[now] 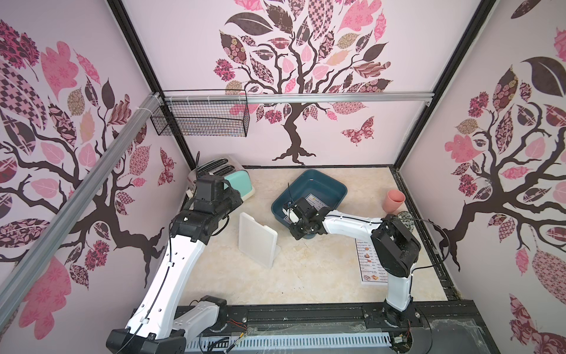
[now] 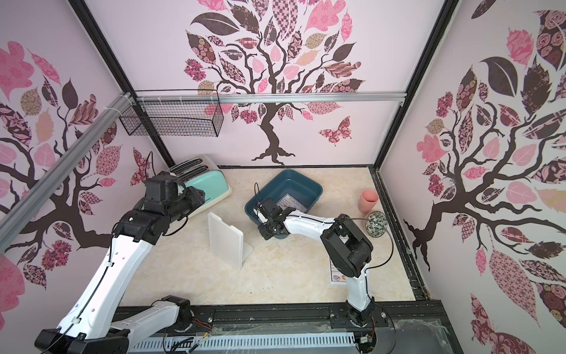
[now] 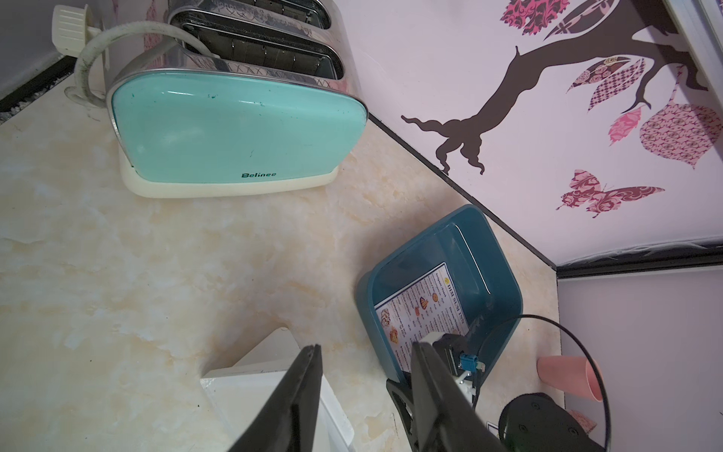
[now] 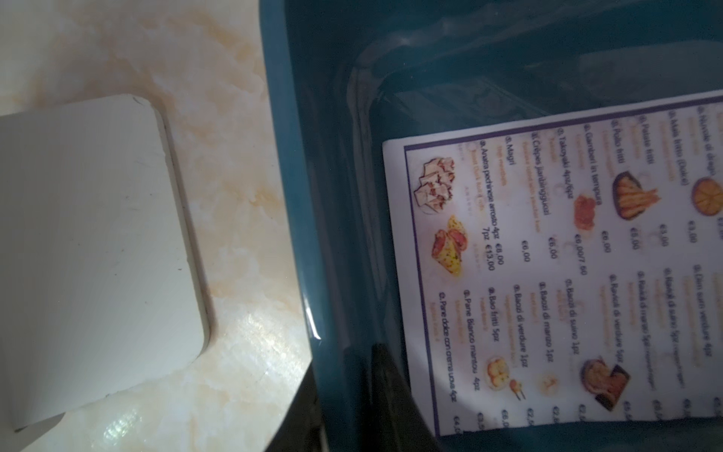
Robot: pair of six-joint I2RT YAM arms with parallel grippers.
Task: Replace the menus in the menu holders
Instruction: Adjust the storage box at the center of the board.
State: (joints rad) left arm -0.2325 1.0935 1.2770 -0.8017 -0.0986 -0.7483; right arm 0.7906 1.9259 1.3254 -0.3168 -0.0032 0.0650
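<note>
**Marbled tabletop, holder looks bare, one menu in the tub**

Cream marbled tabletop (image 1: 306,275) fills the lower middle of both top views, boxed in by pink walls (image 1: 398,131) printed with dark trees. A mint toaster (image 1: 235,180) sits at the table's upper left, with a wire basket (image 1: 202,116) hanging on the wall above it. A pink cup (image 1: 395,200) and a patterned bowl (image 2: 376,223) stand at the right edge.

Near the centre the menu holder (image 1: 255,242) stands upright on its foot. The faces in view are plain white, so it looks empty, though a sheet facing away cannot be ruled out. Up and to the right of it sits a dark teal tub (image 1: 318,184), with one menu (image 1: 318,199) lying flat on its floor. A second menu (image 1: 369,263) lies flat on the table at lower right, partly under the right arm.

The right gripper (image 1: 291,213) hangs over the tub's near rim. In the wrist view its dark fingers (image 4: 391,391) sit in shadow beside the menu's corner. They are mostly closed, but I cannot tell whether they pinch anything. The left gripper (image 3: 367,346) hovers just up and left of the holder, its jaws partly apart with nothing between them.

By my reading the removal half looks done, with the sheet in the tub being the old one. What is left is lifting the second menu off the table and sliding it into the holder.
</note>
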